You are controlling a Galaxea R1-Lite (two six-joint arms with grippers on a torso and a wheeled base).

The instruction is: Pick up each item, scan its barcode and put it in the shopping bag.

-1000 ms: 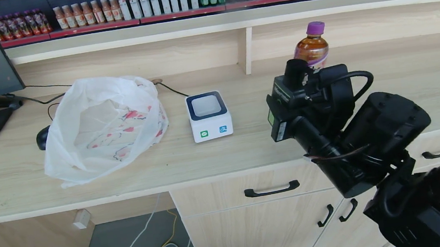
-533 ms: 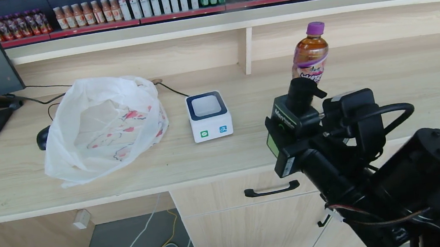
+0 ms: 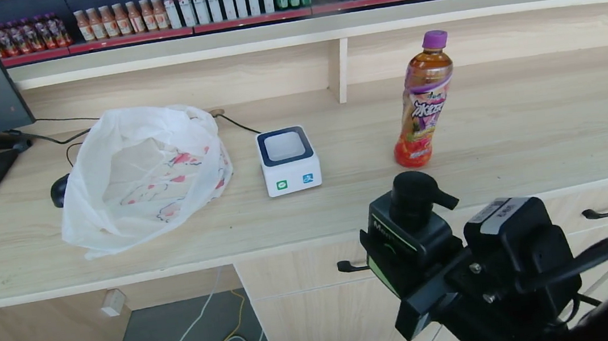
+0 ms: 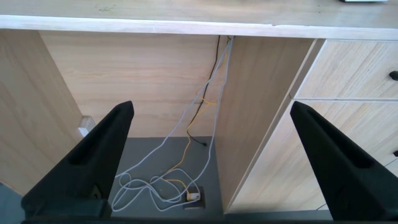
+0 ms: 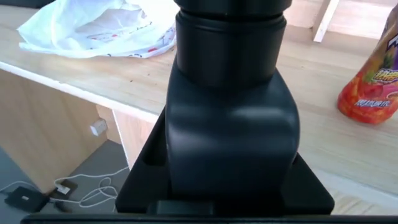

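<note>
Tea bottle (image 3: 423, 101) upright on counter (image 3: 534, 127) right of scanner (image 3: 288, 159), shopping bag (image 3: 138, 175) left. Left gripper (image 4: 211, 106) jaws spread, empty; right gripper (image 3: 417, 235): cannot tell.

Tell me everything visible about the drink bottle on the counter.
The bottle is clear plastic, tall and slim, holding amber liquid. It has a purple screw cap, closed, and a bright wrap label that turns orange-red toward the base. It stands upright on its base on the pale wooden counter, to the right of the white scanner and apart from it. Only the counter touches it.
</note>
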